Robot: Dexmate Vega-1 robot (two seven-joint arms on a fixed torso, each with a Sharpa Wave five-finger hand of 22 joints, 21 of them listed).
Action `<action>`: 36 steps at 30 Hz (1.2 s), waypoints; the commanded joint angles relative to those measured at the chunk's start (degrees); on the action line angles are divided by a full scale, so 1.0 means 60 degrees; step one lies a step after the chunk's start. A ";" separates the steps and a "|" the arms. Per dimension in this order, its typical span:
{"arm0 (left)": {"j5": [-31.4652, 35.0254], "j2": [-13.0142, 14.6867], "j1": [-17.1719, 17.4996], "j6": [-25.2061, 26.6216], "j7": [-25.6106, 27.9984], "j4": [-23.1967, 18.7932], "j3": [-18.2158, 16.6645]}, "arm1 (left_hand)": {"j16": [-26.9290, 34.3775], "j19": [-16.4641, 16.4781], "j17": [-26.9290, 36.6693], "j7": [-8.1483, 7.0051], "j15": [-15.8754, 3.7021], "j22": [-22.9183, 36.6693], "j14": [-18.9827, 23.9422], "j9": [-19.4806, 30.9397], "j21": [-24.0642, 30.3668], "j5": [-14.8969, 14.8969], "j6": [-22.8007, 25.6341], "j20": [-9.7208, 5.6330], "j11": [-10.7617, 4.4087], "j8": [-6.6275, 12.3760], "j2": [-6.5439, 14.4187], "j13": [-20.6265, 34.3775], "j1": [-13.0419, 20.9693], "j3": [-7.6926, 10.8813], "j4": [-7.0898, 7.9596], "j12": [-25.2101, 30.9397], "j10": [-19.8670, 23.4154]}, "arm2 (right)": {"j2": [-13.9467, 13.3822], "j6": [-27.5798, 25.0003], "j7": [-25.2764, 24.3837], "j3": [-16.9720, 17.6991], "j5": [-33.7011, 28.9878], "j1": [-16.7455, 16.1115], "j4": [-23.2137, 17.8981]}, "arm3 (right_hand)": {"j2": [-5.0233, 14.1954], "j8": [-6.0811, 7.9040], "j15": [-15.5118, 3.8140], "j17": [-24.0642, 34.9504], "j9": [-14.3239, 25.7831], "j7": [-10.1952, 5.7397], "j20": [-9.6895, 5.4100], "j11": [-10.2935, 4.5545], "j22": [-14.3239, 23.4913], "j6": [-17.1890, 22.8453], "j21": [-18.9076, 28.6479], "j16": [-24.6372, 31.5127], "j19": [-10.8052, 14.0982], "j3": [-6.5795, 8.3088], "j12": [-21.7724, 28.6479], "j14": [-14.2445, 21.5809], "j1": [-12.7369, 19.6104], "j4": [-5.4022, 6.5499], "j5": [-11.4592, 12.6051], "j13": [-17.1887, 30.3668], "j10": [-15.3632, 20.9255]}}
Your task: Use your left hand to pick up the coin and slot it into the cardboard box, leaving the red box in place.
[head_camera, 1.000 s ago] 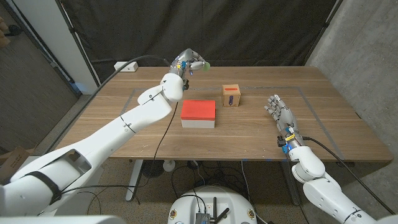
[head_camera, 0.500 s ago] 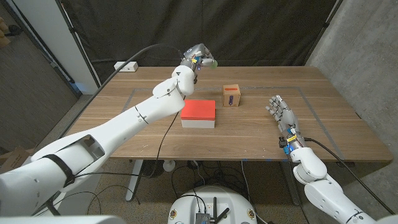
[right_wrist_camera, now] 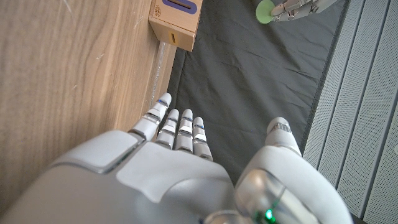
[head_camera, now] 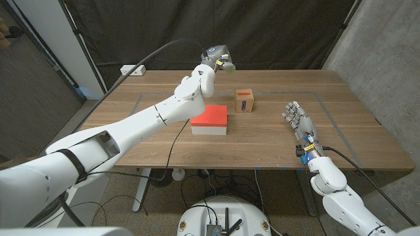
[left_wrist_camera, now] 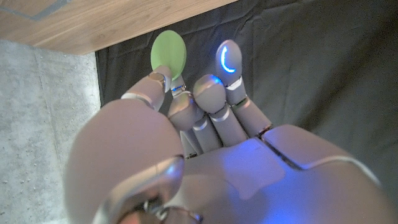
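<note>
The left hand (head_camera: 218,58) hangs in the upper middle of the head view, above the far part of the table (head_camera: 131,137), pinching the coin (left_wrist_camera: 168,55) by its lower edge between fingertips so that most of the pale green disc stands free. The coin looks thin, stiff and light, probably plastic and smooth, so it could swivel or slip in so small a pinch; an edge hold like this one suits slotting, since the free rim can lead into the opening. The cardboard box (head_camera: 245,100) sits right of centre on the table, with a dark slot in a red label on its top face; it looks light and might slide if the coin pushes it sideways. The red box (head_camera: 209,118) lies just left of it, apart from it and below the raised arm. The right hand (head_camera: 298,121) stands at the right of the head view with fingers apart, holding nothing. How firmly the coin is held cannot be judged, as the thumb's contact is hidden behind the hand in the left wrist view. The slot's width against the coin is too small to tell, and the coin's height above the box is unclear.
</note>
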 commanded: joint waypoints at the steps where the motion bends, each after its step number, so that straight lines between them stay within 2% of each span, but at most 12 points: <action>1: 0.0954 -0.0638 -0.0496 0.0185 -0.1016 0.0800 0.0612 | 0.0022 -0.0023 0.0031 -0.0031 0.0019 0.0053 0.0055 0.0014 0.0075 -0.0033 0.0079 -0.0756 -0.0028 0.0005 -0.0043 0.0096 0.0033 0.0024 0.0002 0.0016 -0.0030 | 0.0016 0.0005 0.0030 0.0019 0.0032 -0.0058 0.0016 | -0.0002 -0.0025 0.0000 0.0015 0.0022 -0.0010 -0.0015 -0.0006 0.0028 0.0074 0.0053 0.0060 0.0077 0.0036 -0.0010 0.0047 0.0107 0.0066 0.0011 0.0025 0.0080; 22: 0.1132 -0.1476 -0.0686 -0.0429 -0.1434 0.2254 0.1037 | 0.0008 -0.0052 0.0138 -0.0046 0.0019 0.0087 0.0024 0.0127 0.0068 -0.0043 0.0125 -0.0756 -0.0014 0.0023 -0.0016 0.0121 0.0034 0.0030 0.0015 -0.0054 -0.0026 | 0.0030 0.0082 -0.0040 0.0114 -0.0001 -0.0173 -0.0032 | -0.0001 -0.0030 0.0012 0.0013 0.0022 -0.0016 -0.0002 0.0000 0.0029 0.0075 0.0038 0.0051 0.0074 0.0032 -0.0019 0.0034 0.0109 0.0070 0.0010 0.0026 0.0078; 36: 0.1436 -0.1675 -0.0680 -0.0850 -0.1220 0.2796 0.1207 | -0.0025 -0.0056 0.0139 -0.0048 0.0017 0.0088 0.0056 0.0123 0.0072 -0.0048 0.0155 -0.0755 0.0002 -0.0001 -0.0013 0.0209 0.0060 0.0028 -0.0001 -0.0042 -0.0047 | 0.0045 0.0045 -0.0146 0.0177 -0.0024 -0.0294 -0.0085 | 0.0000 -0.0025 -0.0006 0.0011 0.0022 -0.0024 -0.0002 0.0026 0.0029 0.0096 0.0035 0.0055 0.0085 0.0030 -0.0011 0.0054 0.0113 0.0071 0.0011 0.0026 0.0108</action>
